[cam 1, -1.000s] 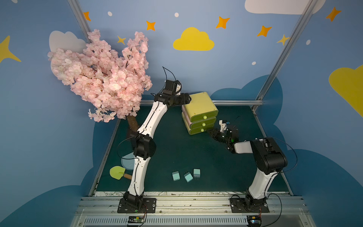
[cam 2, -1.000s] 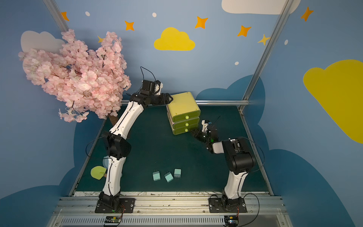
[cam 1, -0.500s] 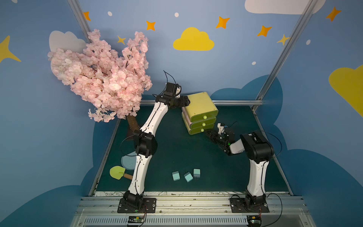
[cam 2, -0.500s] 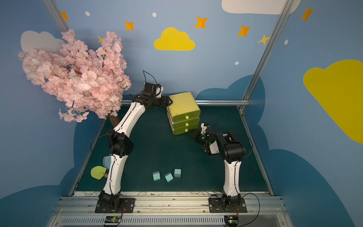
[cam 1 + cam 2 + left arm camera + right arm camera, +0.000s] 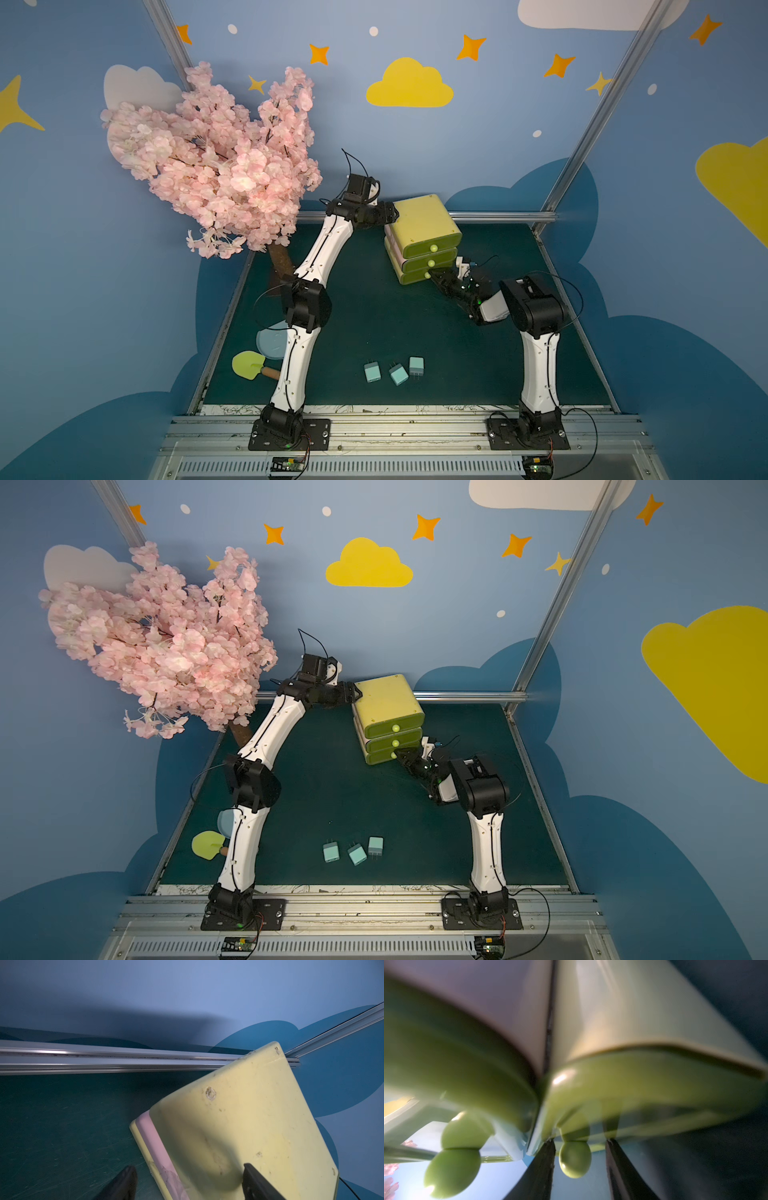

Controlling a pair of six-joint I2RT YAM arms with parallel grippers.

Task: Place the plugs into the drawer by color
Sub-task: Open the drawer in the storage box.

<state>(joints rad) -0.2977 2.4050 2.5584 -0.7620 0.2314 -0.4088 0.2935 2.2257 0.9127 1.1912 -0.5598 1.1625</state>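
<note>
— Yellow-green drawer cabinet [image 5: 419, 226] stands at the back of the dark green mat [image 5: 374, 316], its three fronts looking shut. Where are the grippers?
— Left gripper [image 5: 188, 1169] is at the cabinet's rear top corner with its fingers spread. One finger is over the pale top, the other is beside the side wall and apart from it. Right gripper [image 5: 579, 1142] brackets the bottom knob [image 5: 575, 1161], fingers loose, with a sliver of gap on each side.
— And the plugs?
— Three light blue plugs [image 5: 398, 374] lie in a row near the mat's front edge, between the arm bases, well apart from the cabinet
</note>
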